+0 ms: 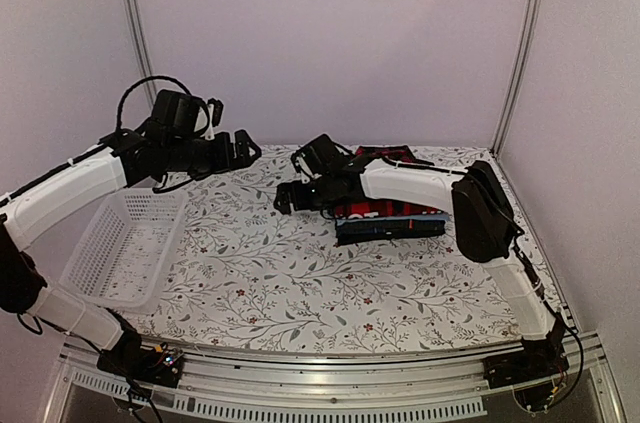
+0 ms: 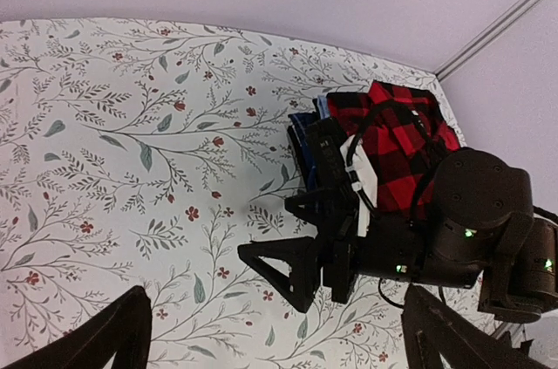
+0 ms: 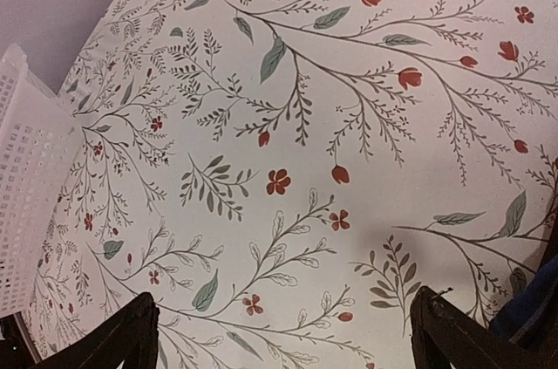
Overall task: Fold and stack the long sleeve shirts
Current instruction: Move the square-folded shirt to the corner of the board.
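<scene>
A folded stack of shirts (image 1: pixel 390 215) lies at the back right of the table. The red-and-black check shirt (image 2: pixel 397 138) is on top and dark navy and blue folds (image 2: pixel 305 138) lie under it. My right forearm crosses over the stack in the top view. My right gripper (image 1: pixel 287 199) is open and empty, just left of the stack and low over the cloth; it also shows in the left wrist view (image 2: pixel 286 236). A blue shirt edge (image 3: pixel 534 317) shows by its right finger. My left gripper (image 1: pixel 243 151) is open and empty, raised at the back left.
A white mesh basket (image 1: pixel 125 243) stands at the left edge of the table and shows in the right wrist view (image 3: pixel 26 177). The floral tablecloth (image 1: pixel 280 273) covers the table. Walls and metal posts close the back and sides.
</scene>
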`<control>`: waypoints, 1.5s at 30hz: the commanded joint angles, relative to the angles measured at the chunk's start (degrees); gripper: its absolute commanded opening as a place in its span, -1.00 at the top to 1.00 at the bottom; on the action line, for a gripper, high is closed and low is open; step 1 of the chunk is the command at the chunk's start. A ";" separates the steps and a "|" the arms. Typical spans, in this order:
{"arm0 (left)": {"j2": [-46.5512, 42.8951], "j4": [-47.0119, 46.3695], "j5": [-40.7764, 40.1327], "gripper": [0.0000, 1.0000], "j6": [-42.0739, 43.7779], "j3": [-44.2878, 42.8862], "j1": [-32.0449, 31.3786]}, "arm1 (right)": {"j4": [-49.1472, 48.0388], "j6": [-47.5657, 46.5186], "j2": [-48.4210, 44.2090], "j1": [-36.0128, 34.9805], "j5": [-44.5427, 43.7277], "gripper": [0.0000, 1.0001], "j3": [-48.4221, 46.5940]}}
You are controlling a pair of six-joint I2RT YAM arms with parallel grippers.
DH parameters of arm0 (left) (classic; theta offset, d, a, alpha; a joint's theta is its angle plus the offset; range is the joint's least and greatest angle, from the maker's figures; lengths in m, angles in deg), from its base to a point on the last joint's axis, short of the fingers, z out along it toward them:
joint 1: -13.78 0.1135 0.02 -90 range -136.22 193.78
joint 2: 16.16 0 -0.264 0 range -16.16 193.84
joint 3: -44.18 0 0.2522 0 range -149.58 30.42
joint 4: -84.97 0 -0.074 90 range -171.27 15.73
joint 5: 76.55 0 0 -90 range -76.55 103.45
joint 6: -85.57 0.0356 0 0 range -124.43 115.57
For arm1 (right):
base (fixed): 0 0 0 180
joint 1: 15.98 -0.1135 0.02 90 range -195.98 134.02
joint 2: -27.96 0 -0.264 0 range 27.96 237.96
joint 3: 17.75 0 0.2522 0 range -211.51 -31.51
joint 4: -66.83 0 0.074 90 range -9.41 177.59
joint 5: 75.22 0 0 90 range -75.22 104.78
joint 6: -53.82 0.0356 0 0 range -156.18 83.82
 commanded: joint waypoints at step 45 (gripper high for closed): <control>0.24 -0.61 4.92 -0.99 -2.09 1.74 0.43 | -6.69 5.84 -7.26 22.60 -8.71 -0.98 23.57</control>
